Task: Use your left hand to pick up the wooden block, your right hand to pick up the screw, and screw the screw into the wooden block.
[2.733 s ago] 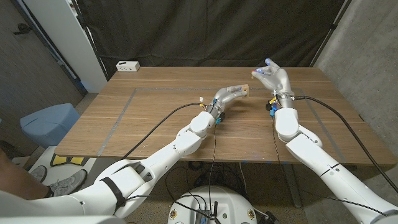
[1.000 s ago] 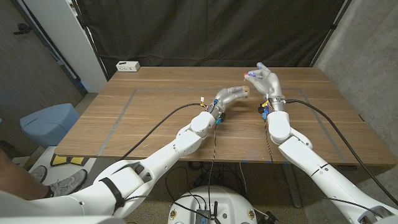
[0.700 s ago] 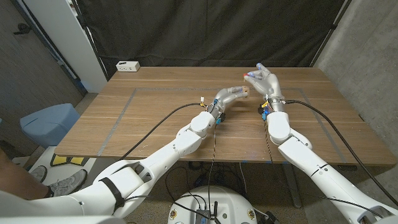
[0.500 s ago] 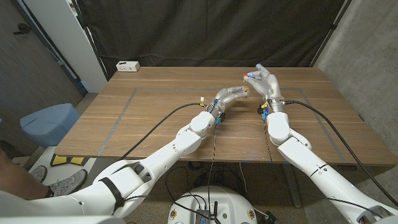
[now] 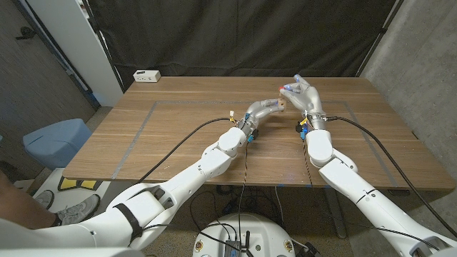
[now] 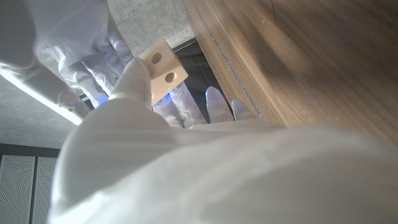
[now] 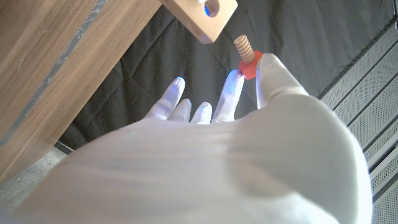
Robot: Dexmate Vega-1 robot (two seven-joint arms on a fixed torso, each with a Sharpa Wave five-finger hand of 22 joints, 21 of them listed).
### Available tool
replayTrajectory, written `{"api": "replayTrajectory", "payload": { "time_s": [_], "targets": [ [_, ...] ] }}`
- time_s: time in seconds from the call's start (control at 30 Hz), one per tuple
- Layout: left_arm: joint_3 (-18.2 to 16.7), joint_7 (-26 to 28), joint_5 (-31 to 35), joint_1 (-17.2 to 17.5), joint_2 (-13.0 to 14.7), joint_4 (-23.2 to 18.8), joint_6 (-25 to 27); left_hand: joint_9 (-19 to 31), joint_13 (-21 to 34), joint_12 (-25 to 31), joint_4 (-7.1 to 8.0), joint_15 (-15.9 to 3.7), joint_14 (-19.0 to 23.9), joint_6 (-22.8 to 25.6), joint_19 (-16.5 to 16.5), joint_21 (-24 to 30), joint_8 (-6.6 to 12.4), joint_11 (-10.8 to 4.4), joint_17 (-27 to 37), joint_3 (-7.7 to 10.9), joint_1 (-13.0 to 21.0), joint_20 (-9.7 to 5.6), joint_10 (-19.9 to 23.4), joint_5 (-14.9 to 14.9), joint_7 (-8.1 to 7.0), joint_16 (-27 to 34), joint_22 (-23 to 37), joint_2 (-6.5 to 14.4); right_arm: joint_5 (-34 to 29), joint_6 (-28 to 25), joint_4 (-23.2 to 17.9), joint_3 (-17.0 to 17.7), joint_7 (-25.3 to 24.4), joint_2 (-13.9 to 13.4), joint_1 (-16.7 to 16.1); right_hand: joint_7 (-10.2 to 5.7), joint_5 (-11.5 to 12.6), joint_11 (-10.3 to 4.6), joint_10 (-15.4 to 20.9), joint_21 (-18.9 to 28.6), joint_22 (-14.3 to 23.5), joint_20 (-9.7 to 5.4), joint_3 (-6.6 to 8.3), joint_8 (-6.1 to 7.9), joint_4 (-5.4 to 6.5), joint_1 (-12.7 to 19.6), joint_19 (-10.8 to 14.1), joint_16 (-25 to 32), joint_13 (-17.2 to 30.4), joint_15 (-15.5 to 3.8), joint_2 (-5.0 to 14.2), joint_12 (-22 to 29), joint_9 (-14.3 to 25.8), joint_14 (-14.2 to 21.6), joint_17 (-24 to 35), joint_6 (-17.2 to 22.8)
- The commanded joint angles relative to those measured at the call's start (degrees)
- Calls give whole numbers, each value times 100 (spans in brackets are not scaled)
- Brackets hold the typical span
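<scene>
In the head view, both hands meet just above the middle of the frame, over the far half of the wooden table (image 5: 164, 135). The left hand (image 5: 261, 111) holds the wooden block (image 5: 279, 106) raised off the tabletop, pinched at the tips of thumb and fingers so most of it is exposed. The left wrist view shows the exposed part of the wooden block (image 6: 163, 70) as a pale face with two round holes, gripped between the fingers.

The right hand (image 5: 303, 95) sits just right of the block, pinching the screw (image 5: 284, 88) between thumb and a fingertip while its other fingers spread apart. In the right wrist view the screw (image 7: 247, 55) is plain: a red head held at the fingertips and a tan threaded shaft pointing toward the block (image 7: 202, 17), near the top centre of that frame. The shaft tip lies very near the block's corner; whether it touches cannot be told.

A white power strip (image 5: 146, 75) lies at the table's far left corner, upper left of the head view, and a blue bin (image 5: 56, 140) stands on the floor at the left edge.
</scene>
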Motion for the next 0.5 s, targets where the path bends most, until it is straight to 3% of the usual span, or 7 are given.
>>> {"api": "replayTrajectory", "payload": {
  "time_s": [0.03, 0.5],
  "targets": [
    [12, 25, 34, 2, 10, -11, -2, 20, 25, 41, 31, -438, 50, 78, -10, 15, 55, 20, 5, -3, 7, -18, 51, 27, 22, 10, 17, 25, 28, 16, -4, 20, 31, -44, -53, 17, 37, 16, -21, 0, 17, -178, -16, -8, -9, 19, -33, -4, 23, -327, 18, 4, 12, -20, -3, -30],
    [27, 61, 80, 54, 57, -124, 20, 20, 31, 32, 32, -442, 53, 71, -13, 15, 50, 22, 6, -8, 4, -14, 56, 27, 12, 10, 17, 29, 37, 70, 23, 35, 36, -66, -94, 19, 43, -4, -33, 5, 17, -171, -38, -15, -3, 20, -31, -1, 23, -324, 27, 13, -11, -28, -3, -24]
  ]
}}
